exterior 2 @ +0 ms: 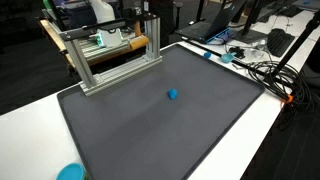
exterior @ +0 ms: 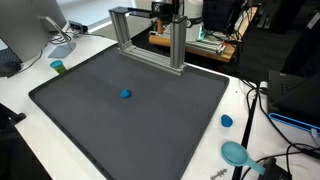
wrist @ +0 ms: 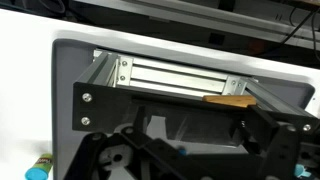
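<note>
A small blue ball-like item lies alone near the middle of a dark grey mat. At the mat's far edge stands an aluminium frame. My gripper hangs high above that frame, far from the blue item, and touches nothing. In the wrist view the gripper is open with nothing between its black fingers. Past them show the frame, a wooden piece and the blue item as a small dot.
The mat lies on a white table. A green cup, a blue cap and a teal spoon sit on its margins. Cables crowd one side. A monitor stands at a corner.
</note>
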Controlling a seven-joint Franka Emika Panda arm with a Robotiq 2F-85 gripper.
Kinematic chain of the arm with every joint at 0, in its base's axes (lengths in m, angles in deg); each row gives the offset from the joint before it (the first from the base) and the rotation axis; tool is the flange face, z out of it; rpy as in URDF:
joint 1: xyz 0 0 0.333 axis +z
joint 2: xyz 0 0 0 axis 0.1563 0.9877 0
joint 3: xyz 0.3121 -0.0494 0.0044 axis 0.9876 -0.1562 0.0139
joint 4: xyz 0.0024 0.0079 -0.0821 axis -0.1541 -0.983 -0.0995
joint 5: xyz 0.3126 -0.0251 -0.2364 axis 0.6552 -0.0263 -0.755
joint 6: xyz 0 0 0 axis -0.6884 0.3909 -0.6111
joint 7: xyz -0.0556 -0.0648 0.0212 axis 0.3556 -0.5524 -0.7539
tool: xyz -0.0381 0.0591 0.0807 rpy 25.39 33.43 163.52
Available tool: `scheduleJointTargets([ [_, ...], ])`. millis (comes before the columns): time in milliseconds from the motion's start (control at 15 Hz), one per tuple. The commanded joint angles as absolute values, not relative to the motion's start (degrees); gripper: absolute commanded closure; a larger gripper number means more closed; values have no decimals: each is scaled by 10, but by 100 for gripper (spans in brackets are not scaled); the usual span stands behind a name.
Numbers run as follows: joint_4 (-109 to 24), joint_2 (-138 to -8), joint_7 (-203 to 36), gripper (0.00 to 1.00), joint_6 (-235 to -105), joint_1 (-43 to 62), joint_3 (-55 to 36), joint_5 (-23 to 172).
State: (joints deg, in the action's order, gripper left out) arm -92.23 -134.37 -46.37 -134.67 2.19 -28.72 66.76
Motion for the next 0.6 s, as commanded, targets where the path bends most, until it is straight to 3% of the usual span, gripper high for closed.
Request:
scheduleJointTargets([
  [0,-921,-1343,-462,0,-1346,19,-285,669],
  [533,-975,-1396,-627,0,-1381,38,-173,771],
])
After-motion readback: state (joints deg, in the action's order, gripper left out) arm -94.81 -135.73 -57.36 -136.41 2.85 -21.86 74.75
